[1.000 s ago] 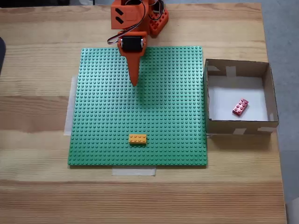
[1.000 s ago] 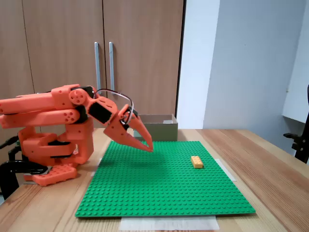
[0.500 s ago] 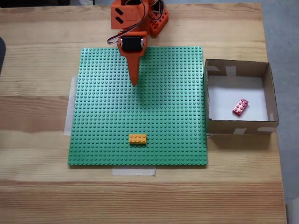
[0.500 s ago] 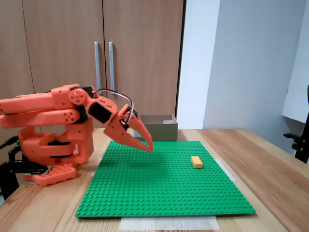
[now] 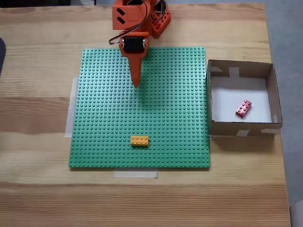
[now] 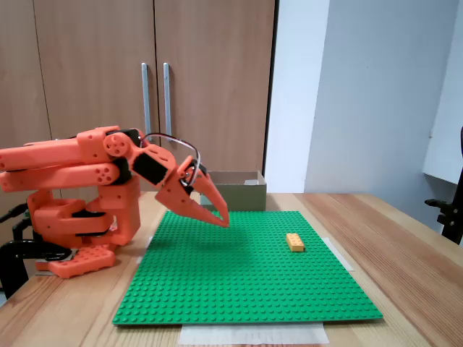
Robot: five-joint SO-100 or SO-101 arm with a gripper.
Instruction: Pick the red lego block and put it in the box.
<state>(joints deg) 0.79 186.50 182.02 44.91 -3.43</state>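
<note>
A pale wooden worktop is carrying a flat green studded baseplate, wooden cupboard doors standing behind. The orange claw is hovering closed, gripping nothing. The small red lego block is lying inside the shallow brown cardboard box, whose inside is hidden in a fixed view.

I have one fixed view looking straight down from above, taking in the whole green baseplate, the box at its right and the arm's base at the top edge. My other fixed view sits low at table height, near the baseplate, facing cupboard doors. Both share baseplate, arm and box.
</note>
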